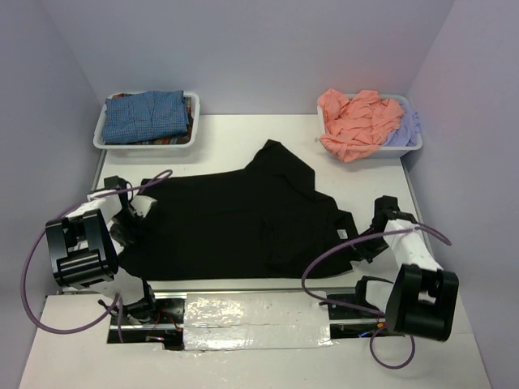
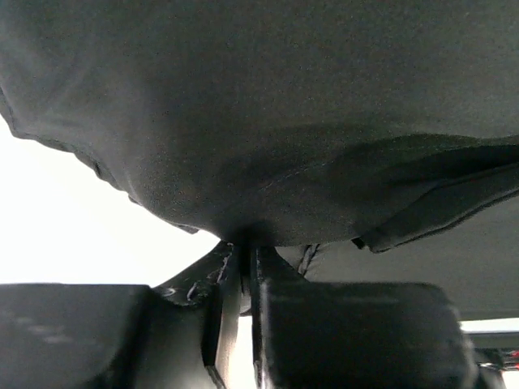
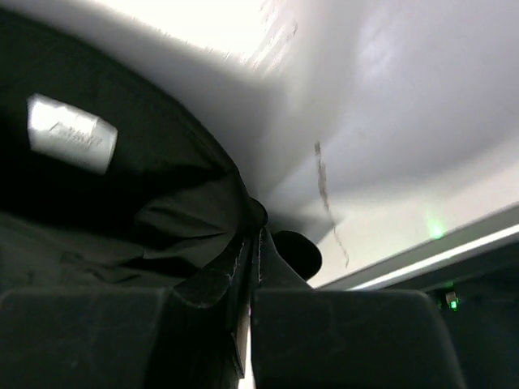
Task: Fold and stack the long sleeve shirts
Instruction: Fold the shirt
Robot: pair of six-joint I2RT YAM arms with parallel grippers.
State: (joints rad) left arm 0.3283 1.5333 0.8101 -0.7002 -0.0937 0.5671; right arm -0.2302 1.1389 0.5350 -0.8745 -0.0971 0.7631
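Observation:
A large black long sleeve shirt [image 1: 243, 219] lies spread over the middle of the table. My left gripper [image 1: 136, 220] is at its left edge. In the left wrist view the jaws [image 2: 243, 247] are nearly together, pinching a fold of the black cloth [image 2: 268, 130] that hangs over them. My right gripper [image 1: 355, 241] is at the shirt's right edge. In the right wrist view it [image 3: 253, 223] is shut on the black fabric [image 3: 170, 211], near a white label [image 3: 71, 132]. A blue-checked shirt [image 1: 150, 113], a salmon-pink one [image 1: 357, 121] and a lavender one [image 1: 403, 130] sit in bins.
A white bin [image 1: 100, 138] stands at the back left and another white bin [image 1: 415, 147] at the back right. Bare white table [image 1: 235, 134] lies between them. A silvery taped strip [image 1: 243, 312] runs along the near edge between the arm bases. Purple cables loop beside both arms.

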